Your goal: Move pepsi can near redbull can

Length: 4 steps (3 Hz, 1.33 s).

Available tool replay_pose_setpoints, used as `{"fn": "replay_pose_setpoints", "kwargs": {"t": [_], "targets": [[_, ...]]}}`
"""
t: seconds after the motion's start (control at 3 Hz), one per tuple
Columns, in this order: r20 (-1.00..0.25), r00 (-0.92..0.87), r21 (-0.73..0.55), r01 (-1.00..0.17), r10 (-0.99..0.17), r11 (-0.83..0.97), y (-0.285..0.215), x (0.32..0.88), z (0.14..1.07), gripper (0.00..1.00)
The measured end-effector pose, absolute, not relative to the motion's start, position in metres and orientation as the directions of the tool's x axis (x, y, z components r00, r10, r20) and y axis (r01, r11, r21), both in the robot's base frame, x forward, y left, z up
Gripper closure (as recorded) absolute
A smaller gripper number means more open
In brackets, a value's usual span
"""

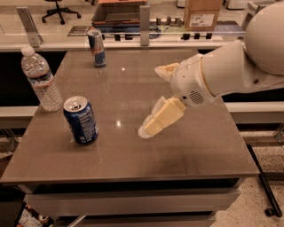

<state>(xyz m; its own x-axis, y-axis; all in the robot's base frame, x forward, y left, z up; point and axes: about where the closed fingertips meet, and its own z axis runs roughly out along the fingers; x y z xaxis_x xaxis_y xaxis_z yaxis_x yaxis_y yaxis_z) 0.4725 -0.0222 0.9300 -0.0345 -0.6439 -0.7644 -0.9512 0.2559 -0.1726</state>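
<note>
The pepsi can [80,120], short and blue with white print and a silver top, stands upright near the table's front left. The redbull can [96,48], slim and silver-blue, stands upright at the table's far left edge. My gripper [150,101] hangs over the middle of the table, to the right of the pepsi can and well apart from it. Its cream fingers [162,119] are spread open and hold nothing.
A clear water bottle [42,80] stands on the brown table [199,146] at the left edge, just behind the pepsi can. A counter with a cardboard box [202,13] and clutter runs behind the table. My white arm [239,62] reaches in from the right.
</note>
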Motion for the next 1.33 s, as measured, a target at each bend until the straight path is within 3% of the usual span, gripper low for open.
{"fn": "replay_pose_setpoints", "kwargs": {"t": [1.33], "targets": [[-0.929,0.017,-0.077,-0.986,-0.37,0.148,0.093,0.482,0.919,0.0]]}}
